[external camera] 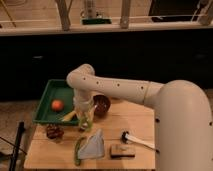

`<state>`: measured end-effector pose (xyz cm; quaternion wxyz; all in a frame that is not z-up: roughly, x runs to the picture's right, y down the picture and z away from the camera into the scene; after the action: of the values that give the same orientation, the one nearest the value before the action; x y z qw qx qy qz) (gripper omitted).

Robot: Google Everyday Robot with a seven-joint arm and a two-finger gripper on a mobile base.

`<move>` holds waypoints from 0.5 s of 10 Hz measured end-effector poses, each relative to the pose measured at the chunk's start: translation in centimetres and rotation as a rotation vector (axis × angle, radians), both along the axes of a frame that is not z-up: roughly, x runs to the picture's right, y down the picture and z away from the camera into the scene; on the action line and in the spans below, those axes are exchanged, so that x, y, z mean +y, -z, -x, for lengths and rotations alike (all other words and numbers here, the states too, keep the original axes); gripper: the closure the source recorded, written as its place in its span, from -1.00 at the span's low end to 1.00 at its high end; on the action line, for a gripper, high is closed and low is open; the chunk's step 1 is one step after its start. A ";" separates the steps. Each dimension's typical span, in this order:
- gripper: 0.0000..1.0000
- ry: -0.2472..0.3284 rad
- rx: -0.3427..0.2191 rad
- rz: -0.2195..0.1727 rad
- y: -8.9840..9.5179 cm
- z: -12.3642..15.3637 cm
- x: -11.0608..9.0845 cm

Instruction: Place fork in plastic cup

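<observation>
A: Status on fork-in-cup?

B: Pincer [84,119] sits low over the wooden table [135,125], right at the plastic cup [85,121], just beside the green tray [47,102]. Cup reads as pale green, translucent, round, and is partly covered by the wrist. The pincer is apart, not clamped on anything.

A: Fork?

B: Can't pick it out. No thin silvery piece is visible on the table; it may be hidden at the cup behind the arm. My guess is we're at the release step.

A: Next move?

B: If the fork is held, drop it tines-down inside the rim, let go, then lift straight up so the light cup doesn't tip. The thin plastic wall will shift easily.

A: Clutter?

B: Dark reddish-brown bowl [101,104] sits close beside the cup on the right. An orange ball [57,105] and a yellowish item [69,116] are in the tray. Grey folded cloth [94,146], a small dark crinkly object [54,131], a brown block [122,150] and a white-handled tool with black head [134,140] lie in front.
</observation>
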<state>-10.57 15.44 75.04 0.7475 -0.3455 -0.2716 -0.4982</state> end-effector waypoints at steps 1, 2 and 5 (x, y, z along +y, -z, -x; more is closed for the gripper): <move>-0.60 0.003 -0.003 0.001 0.1 0.0 0.1; -0.60 0.006 -0.006 0.001 0.1 0.1 0.1; -0.60 0.011 -0.010 0.002 0.2 0.1 0.1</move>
<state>-10.69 15.58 74.80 0.7429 -0.3454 -0.2741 -0.5037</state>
